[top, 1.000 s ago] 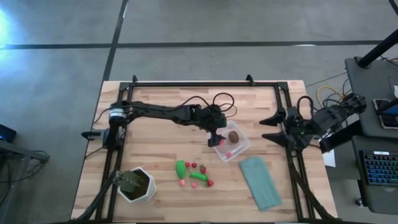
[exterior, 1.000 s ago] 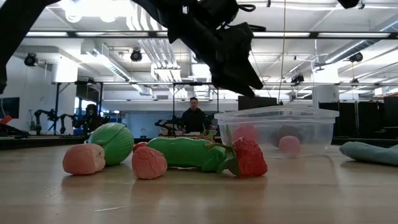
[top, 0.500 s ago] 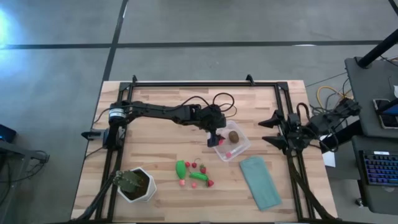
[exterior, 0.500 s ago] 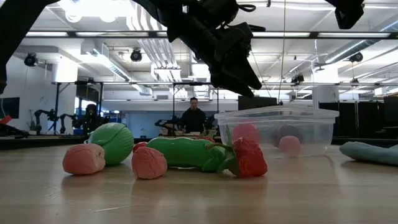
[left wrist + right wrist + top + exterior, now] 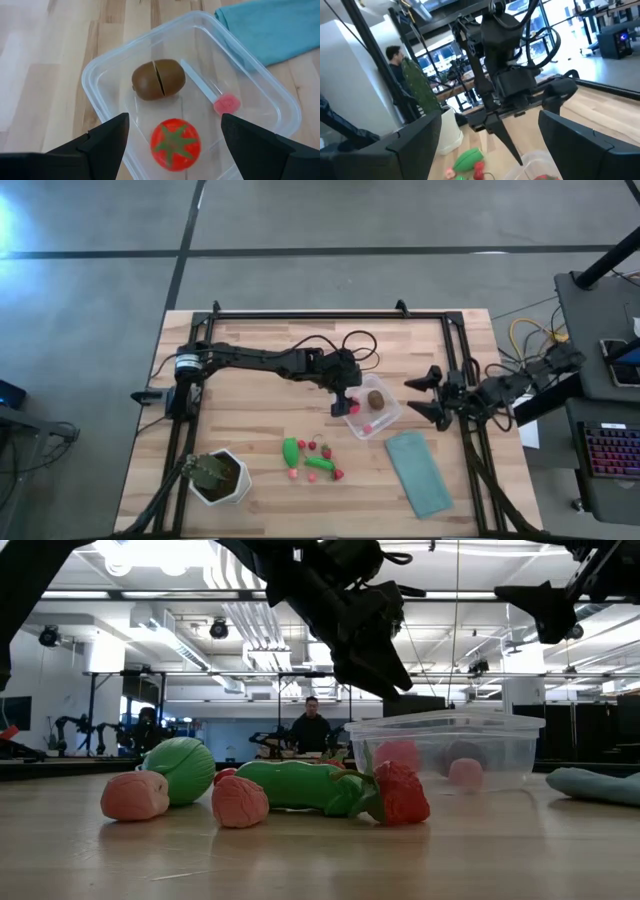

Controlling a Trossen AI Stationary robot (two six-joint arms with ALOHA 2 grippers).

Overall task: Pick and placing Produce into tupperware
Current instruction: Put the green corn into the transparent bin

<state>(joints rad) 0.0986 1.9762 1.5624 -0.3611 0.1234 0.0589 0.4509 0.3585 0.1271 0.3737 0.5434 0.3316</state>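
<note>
- Left gripper (image 5: 172, 137), frame centre, hovers fingers wide apart, empty, above tupperware (image 5: 388, 417).
- Tomato (image 5: 175, 143) lies inside it: deposit complete.
- Right gripper (image 5: 425, 394) has advanced from right edge, spread, empty.
- Remaining produce (image 5: 312, 457) lies lower centre.

Inside the clear tupperware (image 5: 100, 70): a brown oval (image 5: 158, 79), a red tomato with green star top (image 5: 175, 144), a pink piece (image 5: 226, 104). Beside it, a teal cloth (image 5: 418, 471) on pale wood-striped tabletop (image 5: 250, 410).
</note>
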